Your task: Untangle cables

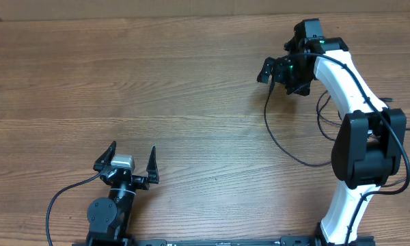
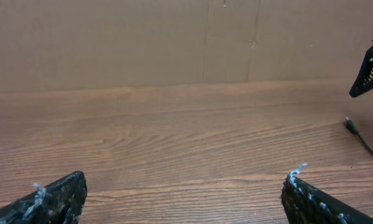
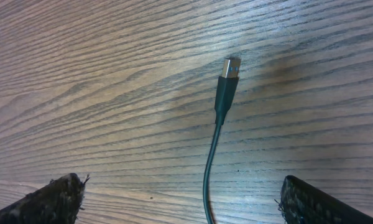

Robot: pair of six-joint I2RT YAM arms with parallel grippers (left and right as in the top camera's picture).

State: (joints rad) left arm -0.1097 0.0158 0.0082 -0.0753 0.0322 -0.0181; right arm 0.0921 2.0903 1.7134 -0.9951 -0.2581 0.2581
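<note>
So the cable (image 1: 266, 120) is a single thin black cord, smooth and rubbery looking, lying on the right side of the wood-grain surface (image 1: 157, 82). It starts right under the right gripper (image 1: 276, 76) toward the far side, then snakes nearward and bends off to the right, going under the white right arm. In the right wrist view you can see its end really well: a slim matte black plug body (image 3: 222, 99) with a small shiny metal tip, lying flat on the grain, the cord (image 3: 210, 163) curving away from it.

The right gripper (image 3: 183, 190) hangs above that plug with its fingers (image 3: 56, 200) spread wide, one on each side, not touching it. The finger pads look rough and black, kinda crumbly textured.

The left gripper (image 1: 132, 148) sits at the near left, well apart from the cable, fingers also spread wide with just bare wood between them. From the left wrist view the plug (image 2: 351, 126) is only a tiny dark stub far off to the right.
</note>
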